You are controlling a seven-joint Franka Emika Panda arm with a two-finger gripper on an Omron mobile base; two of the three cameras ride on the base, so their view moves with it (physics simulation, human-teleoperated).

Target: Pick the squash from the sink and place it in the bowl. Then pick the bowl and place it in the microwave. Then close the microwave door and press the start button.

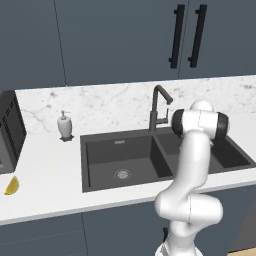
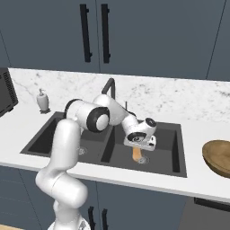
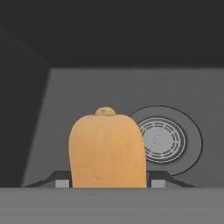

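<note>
1. Your gripper [image 2: 137, 151] hangs in the right basin of the sink [image 2: 176, 148], pointing down, just above the basin floor.
2. Its two fingers are closed part way on the squash [image 3: 107, 148]; in the hand view a dark fingertip [image 3: 60, 179] presses at each flank, at 9 and 3 o'clock of the vegetable.
3. You see the squash [image 2: 136, 153] upright in the right base view, its orange body sticking out below the hand, with the round steel drain [image 2: 143, 160] at about 4 o'clock of it.
4. In the hand view the drain [image 3: 166, 140] sits at 3 o'clock of the squash, partly hidden behind it. Whether the squash touches the basin floor, you cannot tell.
5. The wooden bowl [image 2: 218, 157] rests on the counter [image 2: 197, 179] at 3 o'clock of the sink, well apart from the gripper.
6. The faucet [image 1: 159, 107] stands at 12 o'clock of the sink; a soap dispenser [image 1: 64, 125] sits at its 10 o'clock.
7. A yellow wedge [image 1: 12, 185] lies on the counter at 9 o'clock, below a black appliance [image 1: 10, 131].
</note>
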